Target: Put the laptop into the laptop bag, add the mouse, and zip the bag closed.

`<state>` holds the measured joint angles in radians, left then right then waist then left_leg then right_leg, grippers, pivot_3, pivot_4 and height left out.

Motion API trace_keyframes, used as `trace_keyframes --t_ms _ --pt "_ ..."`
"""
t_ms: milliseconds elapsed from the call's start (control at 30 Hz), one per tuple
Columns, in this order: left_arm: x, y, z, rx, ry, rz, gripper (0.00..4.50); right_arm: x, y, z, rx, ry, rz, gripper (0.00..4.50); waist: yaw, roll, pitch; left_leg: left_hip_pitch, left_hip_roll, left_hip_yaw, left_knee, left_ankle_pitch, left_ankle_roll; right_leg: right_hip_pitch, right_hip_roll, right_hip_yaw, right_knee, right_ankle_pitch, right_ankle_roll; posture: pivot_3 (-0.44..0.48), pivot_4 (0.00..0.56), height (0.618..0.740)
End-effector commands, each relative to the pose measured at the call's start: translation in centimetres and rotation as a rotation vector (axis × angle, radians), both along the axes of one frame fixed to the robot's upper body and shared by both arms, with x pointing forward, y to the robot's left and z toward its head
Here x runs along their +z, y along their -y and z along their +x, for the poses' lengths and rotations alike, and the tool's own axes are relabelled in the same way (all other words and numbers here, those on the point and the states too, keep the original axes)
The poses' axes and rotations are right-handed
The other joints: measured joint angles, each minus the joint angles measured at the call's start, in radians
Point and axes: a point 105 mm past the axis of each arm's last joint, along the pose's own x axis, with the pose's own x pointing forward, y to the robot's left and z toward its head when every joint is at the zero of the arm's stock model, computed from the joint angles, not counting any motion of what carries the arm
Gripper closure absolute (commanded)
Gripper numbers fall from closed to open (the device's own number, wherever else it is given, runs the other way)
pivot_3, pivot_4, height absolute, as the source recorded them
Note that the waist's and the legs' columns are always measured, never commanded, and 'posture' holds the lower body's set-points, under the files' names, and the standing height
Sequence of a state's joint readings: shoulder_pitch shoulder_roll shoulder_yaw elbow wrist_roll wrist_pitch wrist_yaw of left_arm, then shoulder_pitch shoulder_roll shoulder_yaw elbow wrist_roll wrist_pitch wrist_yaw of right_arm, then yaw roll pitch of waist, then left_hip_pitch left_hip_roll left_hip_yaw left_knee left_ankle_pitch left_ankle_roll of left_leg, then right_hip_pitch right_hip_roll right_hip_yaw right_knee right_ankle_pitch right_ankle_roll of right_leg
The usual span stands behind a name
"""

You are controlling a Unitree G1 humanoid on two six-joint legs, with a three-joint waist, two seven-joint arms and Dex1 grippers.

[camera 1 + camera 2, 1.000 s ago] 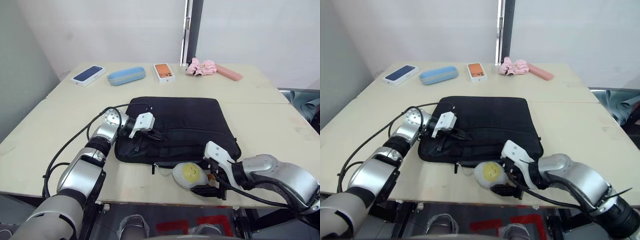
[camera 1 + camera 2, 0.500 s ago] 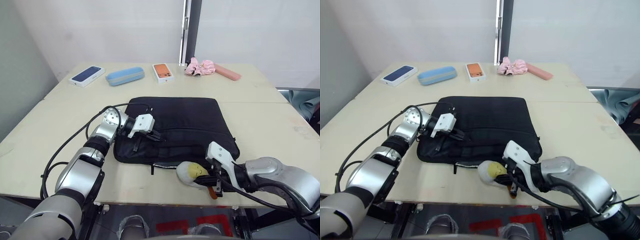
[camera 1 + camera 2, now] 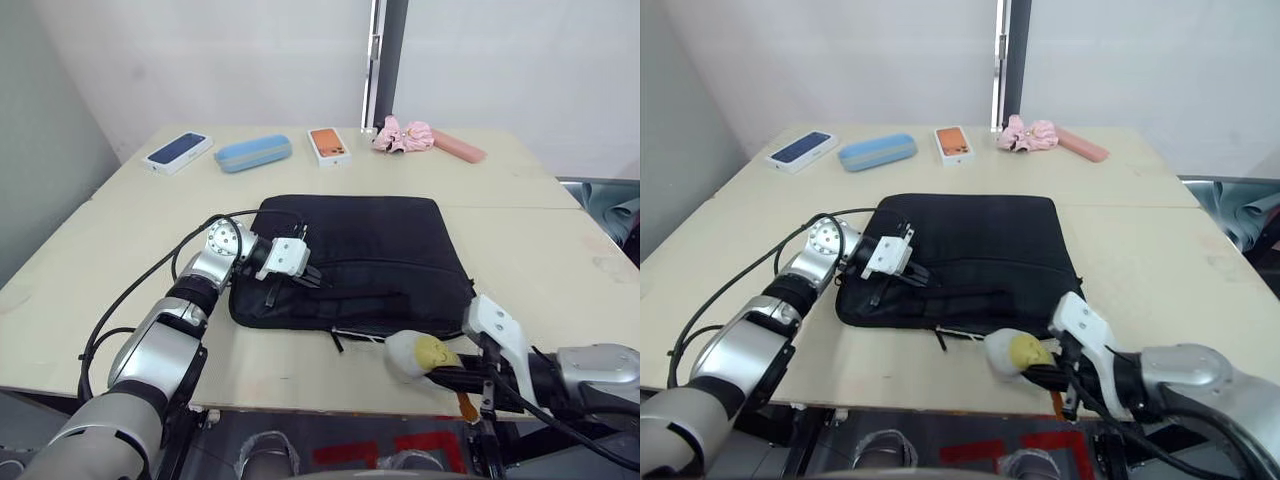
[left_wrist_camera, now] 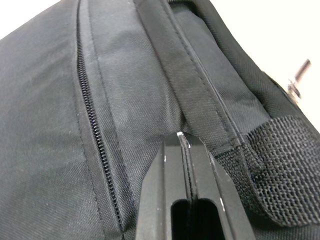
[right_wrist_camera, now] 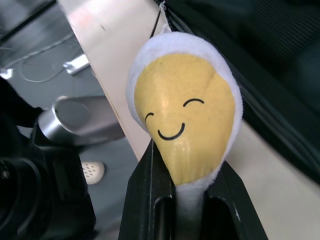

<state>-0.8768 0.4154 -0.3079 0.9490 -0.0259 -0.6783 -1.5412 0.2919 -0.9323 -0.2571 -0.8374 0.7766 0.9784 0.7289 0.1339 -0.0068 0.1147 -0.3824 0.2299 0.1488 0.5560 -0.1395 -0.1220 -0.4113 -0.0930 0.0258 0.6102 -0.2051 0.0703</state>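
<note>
The black laptop bag [image 3: 370, 250] lies flat in the middle of the table. My left gripper [image 3: 305, 275] is shut on a fold of its fabric beside a handle strap [image 4: 270, 165], near the zipper line [image 4: 95, 135]. My right gripper [image 3: 445, 372] is shut on a white-and-yellow egg plush with a smiling face [image 5: 182, 110] at the table's front edge, just off the bag's near right corner. A thin cord runs from the plush [image 3: 415, 352] back to the bag's front edge. The laptop and the mouse are out of view.
Along the far side of the table [image 3: 120, 250] lie a dark-blue phone box [image 3: 178, 150], a light-blue oval case [image 3: 253, 152], an orange phone box [image 3: 328, 144], a pink cloth bundle [image 3: 402, 134] and a pink flat case [image 3: 458, 146]. The plush is near the front edge.
My right gripper closed on the egg plush and drew it to the right along the bag's front edge. The small black pull on that edge moved right too. The left gripper stayed put.
</note>
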Motion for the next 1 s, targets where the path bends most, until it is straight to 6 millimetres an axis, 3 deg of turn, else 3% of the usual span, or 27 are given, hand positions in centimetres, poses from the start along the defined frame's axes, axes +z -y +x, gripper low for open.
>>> trace_keyframes --t_ms 33,133,367,533,667,867,1000 --pt "-5.4 -2.1 -2.2 -0.015 -0.151 0.221 4.5 0.7 1.1 -0.1 -0.034 0.05 -0.039 4.49 -0.001 0.001 -0.003 0.0 0.0 0.0 0.0 0.0 0.0 0.0 0.0 0.0 0.0 -0.001 0.002 0.0 0.15 0.74" --pt "-5.4 -1.7 -2.1 -0.02 -0.151 0.21 4.5 0.2 3.4 -0.7 -0.112 0.022 -0.077 4.49 0.0 0.003 -0.006 0.0 0.0 0.0 0.0 0.0 0.0 0.0 -0.001 0.0 0.0 -0.009 0.014 0.0 0.15 0.74" --pt "-4.9 -1.0 -1.8 -0.016 -0.158 0.182 4.5 -0.3 11.6 -1.7 -0.32 -0.009 -0.271 4.49 0.004 0.001 -0.006 0.0 -0.002 0.0 -0.001 0.0 0.0 0.0 -0.002 0.0 -0.001 -0.01 0.015 0.0 0.15 0.74" --pt "-5.0 -1.2 -2.0 -0.022 -0.157 0.181 4.5 -0.1 15.6 -1.0 -0.411 -0.001 -0.394 4.49 0.004 0.005 -0.008 0.0 -0.002 0.001 -0.001 0.0 0.0 0.0 -0.003 0.0 -0.001 -0.01 0.015 0.0 0.15 0.74" --pt "-5.1 -1.2 -2.2 -0.028 -0.157 0.183 4.5 -0.2 19.6 1.0 -0.515 0.026 -0.556 4.49 0.0 0.005 -0.008 0.0 -0.003 0.001 -0.001 0.0 0.0 0.0 -0.003 0.0 -0.001 -0.01 0.015 0.0 0.15 0.74" --pt "-5.2 -1.2 -2.4 -0.033 -0.169 0.187 4.5 1.0 20.4 3.4 -0.504 0.119 -0.643 4.49 0.009 0.01 -0.01 0.0 -0.003 0.001 -0.002 -0.001 0.001 0.0 -0.003 0.0 0.0 -0.003 0.002 0.0 0.15 0.74" --pt "-5.0 -0.9 -2.5 -0.043 -0.169 0.187 4.5 2.7 18.9 7.2 -0.505 0.282 -0.656 4.49 0.005 0.011 -0.01 0.0 -0.003 0.002 -0.001 -0.001 0.001 0.0 -0.003 0.0 0.0 -0.003 0.002 0.0 0.15 0.74"
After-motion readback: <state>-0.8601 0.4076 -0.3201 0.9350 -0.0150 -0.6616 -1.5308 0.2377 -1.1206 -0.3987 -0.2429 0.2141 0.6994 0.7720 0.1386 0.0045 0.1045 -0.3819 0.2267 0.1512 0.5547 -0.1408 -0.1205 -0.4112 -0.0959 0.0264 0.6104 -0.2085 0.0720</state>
